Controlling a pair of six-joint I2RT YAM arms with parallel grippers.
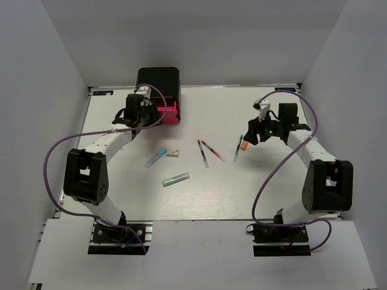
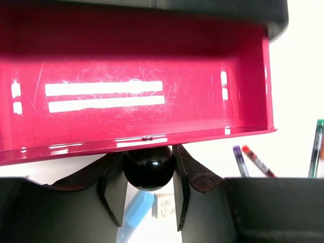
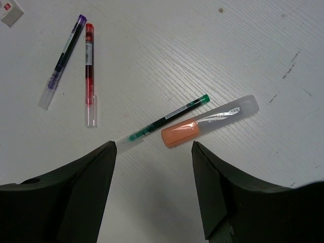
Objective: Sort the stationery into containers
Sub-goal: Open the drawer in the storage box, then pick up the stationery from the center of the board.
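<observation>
The container, a black box [image 1: 158,81], has one pink drawer [image 2: 136,76] pulled out, and the drawer holds nothing. My left gripper [image 2: 148,169] is shut on its black knob [image 2: 148,167]. My right gripper [image 3: 153,147] hangs open just above the orange marker [image 3: 180,135] and the green pen [image 3: 167,120] lying beside it. A red pen [image 3: 89,76] and a purple pen [image 3: 63,63] lie to the left. Near the table's middle are a light-blue marker [image 1: 156,157], a white eraser [image 1: 174,151] and a green marker [image 1: 176,179].
White walls close in the table [image 1: 266,193] at the back and on both sides. Purple cables loop off both arms over the table's left and right parts.
</observation>
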